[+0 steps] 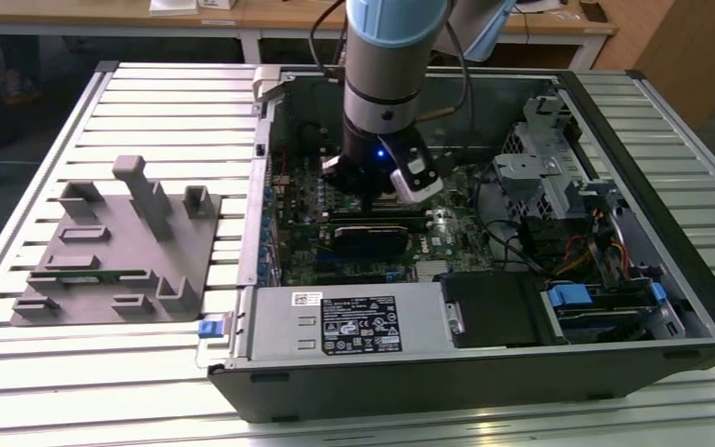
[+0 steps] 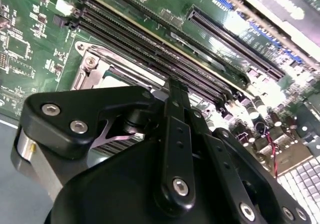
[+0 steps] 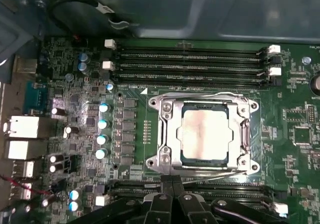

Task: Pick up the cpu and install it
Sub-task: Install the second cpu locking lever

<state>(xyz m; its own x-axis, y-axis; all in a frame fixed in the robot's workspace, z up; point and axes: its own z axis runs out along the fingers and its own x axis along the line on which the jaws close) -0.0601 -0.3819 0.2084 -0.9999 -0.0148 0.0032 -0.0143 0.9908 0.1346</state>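
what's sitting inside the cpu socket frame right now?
The cpu, pale metal top up, lies flat within the metal socket frame on the motherboard. Its underside and the socket contacts are covered.

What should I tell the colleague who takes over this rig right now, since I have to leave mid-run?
Tool: inside the open computer case, low over the motherboard. Whether it is open or shut cannot be told.
Chip: lies flat in the metal socket frame on the motherboard, silver top up, beside the memory slots. The tool is not holding it.
Done: the chip is picked and placed in the socket.
Left: whether the socket frame is latched cannot be told; check that.
The grey tray sits on the table, at the exterior view's left of the case.
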